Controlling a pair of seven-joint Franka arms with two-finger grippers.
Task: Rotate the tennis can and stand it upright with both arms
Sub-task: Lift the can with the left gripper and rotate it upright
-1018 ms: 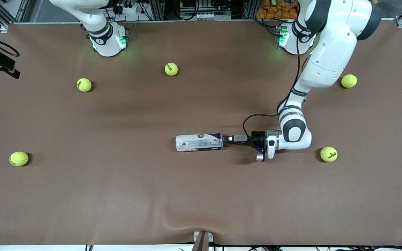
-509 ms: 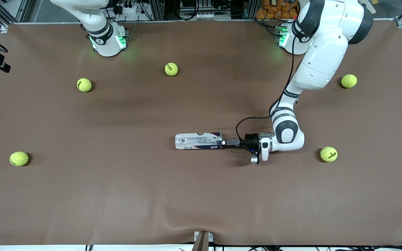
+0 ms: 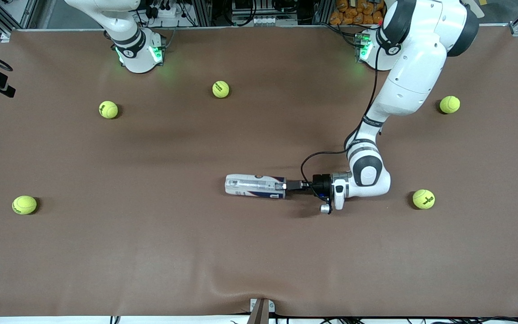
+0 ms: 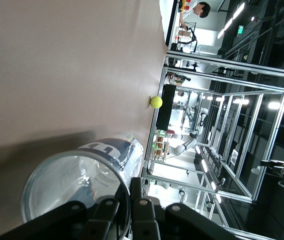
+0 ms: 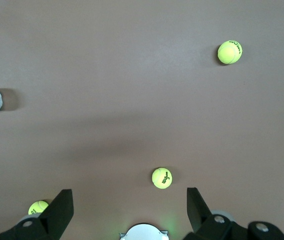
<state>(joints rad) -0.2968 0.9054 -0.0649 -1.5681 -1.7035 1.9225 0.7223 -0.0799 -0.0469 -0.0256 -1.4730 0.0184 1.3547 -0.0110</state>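
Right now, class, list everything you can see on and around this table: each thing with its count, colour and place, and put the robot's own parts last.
tennis can: one, clear with white, blue and red label, lying on its side mid-table.
tennis balls: five, yellow-green; two in front of the right arm's base, one at that end nearer the camera, two at the left arm's end.
table: one, brown cover.
left hand: black, shut on the can's rim at its open end.
right hand: black, open, waiting high over the table by its base.
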